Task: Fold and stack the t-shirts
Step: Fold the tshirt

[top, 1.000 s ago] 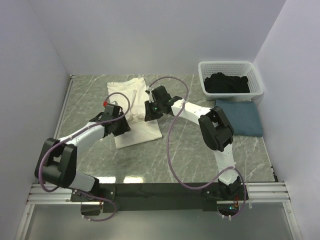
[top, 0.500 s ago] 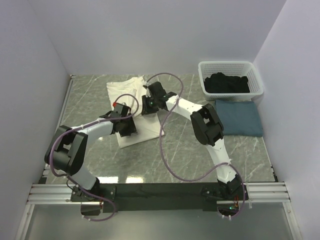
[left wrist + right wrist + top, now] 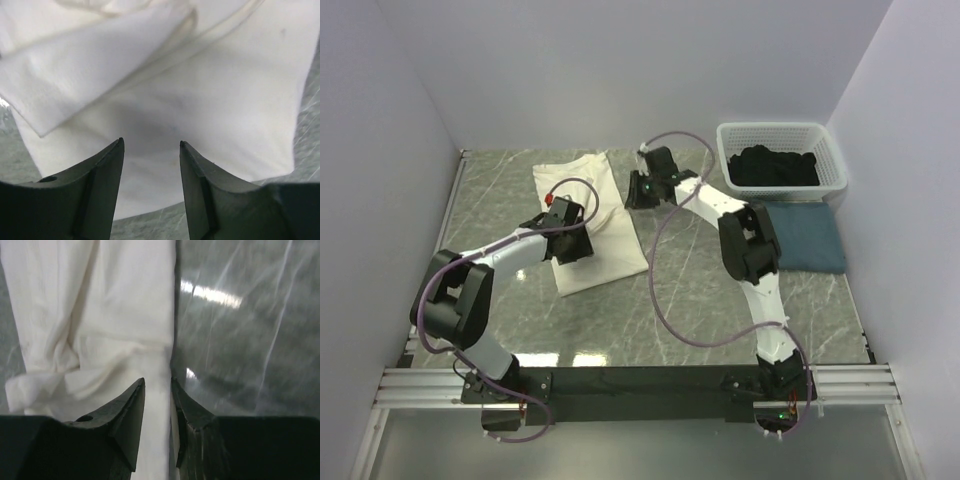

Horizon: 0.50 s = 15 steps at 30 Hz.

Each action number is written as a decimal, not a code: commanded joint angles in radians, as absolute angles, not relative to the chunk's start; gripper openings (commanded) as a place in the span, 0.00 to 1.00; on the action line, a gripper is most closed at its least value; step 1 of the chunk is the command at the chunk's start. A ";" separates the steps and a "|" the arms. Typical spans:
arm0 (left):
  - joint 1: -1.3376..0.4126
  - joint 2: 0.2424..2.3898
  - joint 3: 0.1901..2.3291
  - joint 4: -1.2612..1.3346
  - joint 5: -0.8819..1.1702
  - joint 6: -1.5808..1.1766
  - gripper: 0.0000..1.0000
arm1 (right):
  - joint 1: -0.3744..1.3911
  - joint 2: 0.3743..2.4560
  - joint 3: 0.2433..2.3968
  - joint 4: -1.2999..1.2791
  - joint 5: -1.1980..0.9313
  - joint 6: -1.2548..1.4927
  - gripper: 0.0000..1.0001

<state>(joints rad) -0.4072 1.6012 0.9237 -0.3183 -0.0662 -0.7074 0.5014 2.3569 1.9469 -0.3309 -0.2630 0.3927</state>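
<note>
Two arms reach over the grey-green marbled table (image 3: 700, 290) toward one white cotton t-shirt (image 3: 605, 255), which lies partly folded as a long rectangle toward 10 o'clock from the table's middle, its far end pointing to 11 o'clock. A loose fold of the same cloth lies across its upper half, plain in the left wrist view.

The left hand (image 3: 568, 240) hangs over the middle of the white t-shirt. Its dark fingers (image 3: 102, 165) stand well apart, released, with nothing between them but the cloth lying below.

The right hand (image 3: 642, 190) sits just beside the shirt's right edge, at 12 o'clock from the table's middle. In its wrist view the fingers (image 3: 131, 405) stand close together with only a narrow gap, right over the shirt's straight edge where cloth meets bare table; whether they pinch that edge I cannot tell.

At 2 o'clock stands a white plastic lattice basket (image 3: 832, 150) with a heap of black clothing (image 3: 775, 165) inside. Just in front of it, at 3 o'clock, lies a folded teal-blue t-shirt (image 3: 805, 238), flat on the table and well apart from the white one.
</note>
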 commanded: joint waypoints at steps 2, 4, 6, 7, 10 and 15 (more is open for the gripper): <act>-0.391 1.640 1.017 -0.342 -0.147 -0.664 0.54 | 0.525 2.099 1.685 -0.236 -0.333 0.429 0.34; -0.384 1.664 1.040 -0.342 -0.163 -0.657 0.54 | 0.525 2.050 1.616 -0.203 -0.344 0.442 0.34; -0.368 1.683 1.067 -0.347 -0.190 -0.643 0.54 | 0.525 1.999 1.546 -0.196 -0.354 0.443 0.34; -0.364 1.704 1.080 -0.353 -0.195 -0.637 0.54 | 0.525 1.985 1.531 -0.196 -0.350 0.443 0.34; -0.353 1.743 1.127 -0.362 -0.212 -0.617 0.54 | 0.523 1.939 1.473 -0.190 -0.353 0.443 0.34; -0.351 1.811 1.201 -0.368 -0.288 -0.581 0.53 | 0.526 1.884 1.391 -0.176 -0.376 0.445 0.34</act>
